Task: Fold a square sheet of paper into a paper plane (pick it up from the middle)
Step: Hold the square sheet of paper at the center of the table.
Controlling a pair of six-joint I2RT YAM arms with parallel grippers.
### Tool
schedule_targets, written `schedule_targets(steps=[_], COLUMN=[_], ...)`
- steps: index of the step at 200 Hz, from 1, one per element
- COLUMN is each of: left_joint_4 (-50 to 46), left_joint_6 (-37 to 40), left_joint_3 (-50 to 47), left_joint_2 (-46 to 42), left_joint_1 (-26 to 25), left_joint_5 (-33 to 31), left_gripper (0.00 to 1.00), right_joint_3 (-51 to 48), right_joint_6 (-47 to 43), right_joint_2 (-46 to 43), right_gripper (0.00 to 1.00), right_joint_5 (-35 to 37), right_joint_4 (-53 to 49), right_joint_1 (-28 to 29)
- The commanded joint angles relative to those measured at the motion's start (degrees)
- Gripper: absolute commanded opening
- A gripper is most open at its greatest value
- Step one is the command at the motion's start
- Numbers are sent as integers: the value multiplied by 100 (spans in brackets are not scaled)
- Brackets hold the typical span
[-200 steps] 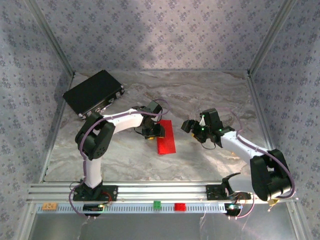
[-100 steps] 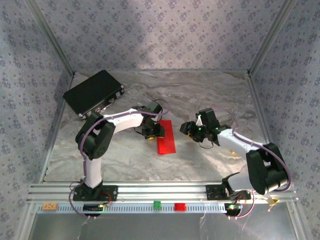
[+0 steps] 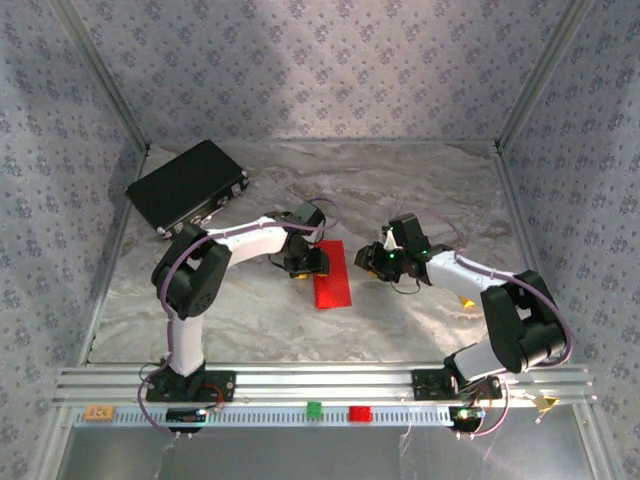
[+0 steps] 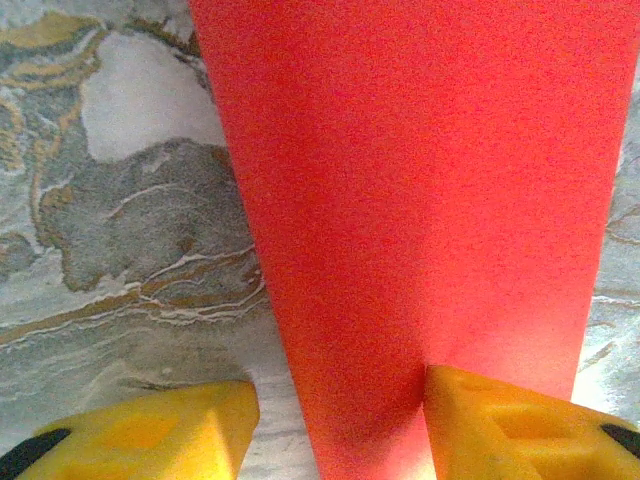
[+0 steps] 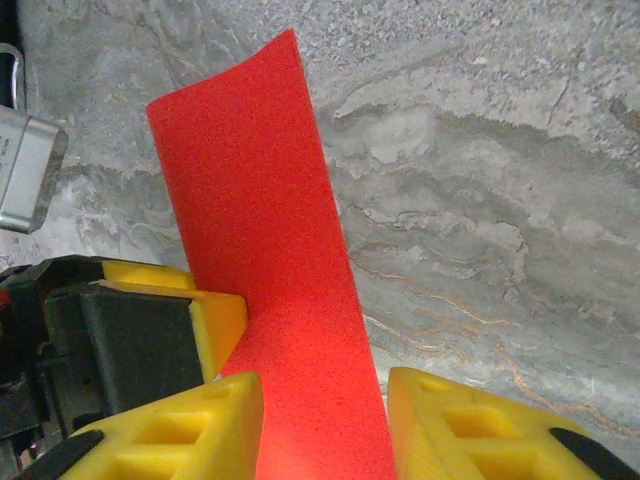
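Paper point(image 3: 334, 282) lies folded to a strip on the table point(image 3: 420, 190), long axis 12-to-6. Left gripper point(image 3: 304, 267) sits at its 10 o'clock, fingers half apart, one pad point(image 4: 520, 425) on it. Right gripper point(image 3: 370, 258), equally near at 2 o'clock, straddles it with a narrow gap; grip unclear.

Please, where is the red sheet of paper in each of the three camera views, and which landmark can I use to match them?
Top external: the red sheet of paper lies near the middle of the picture.
Left wrist: it spans the middle and right, from top to bottom.
Right wrist: it is a strip from upper left to bottom centre.
Shared landmark: the left gripper, with its yellow finger at the sheet's edge.
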Motion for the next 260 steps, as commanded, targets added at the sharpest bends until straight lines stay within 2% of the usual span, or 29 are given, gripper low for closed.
schedule_targets(steps=[1, 37, 96, 124, 260], left_joint_4=[465, 474, 483, 483, 573], left_joint_6=[176, 180, 181, 177, 130], left_joint_3=[-224, -241, -250, -259, -373], left_joint_2=[717, 726, 739, 757, 765], left_joint_1=[-95, -99, -93, -95, -115], left_joint_5=[-210, -214, -210, -213, -209], left_gripper=[51, 51, 51, 51, 51], right_joint_3=[210, 284, 554, 738, 1163], right_joint_6=[-82, -82, -110, -103, -258], right_joint_2=[168, 331, 848, 1139, 1820], right_gripper=[35, 30, 13, 2, 0], right_joint_5=[-141, -183, -388, -304, -648], right_joint_4=[-17, 60, 261, 215, 273], right_joint_1=[76, 156, 311, 421, 594])
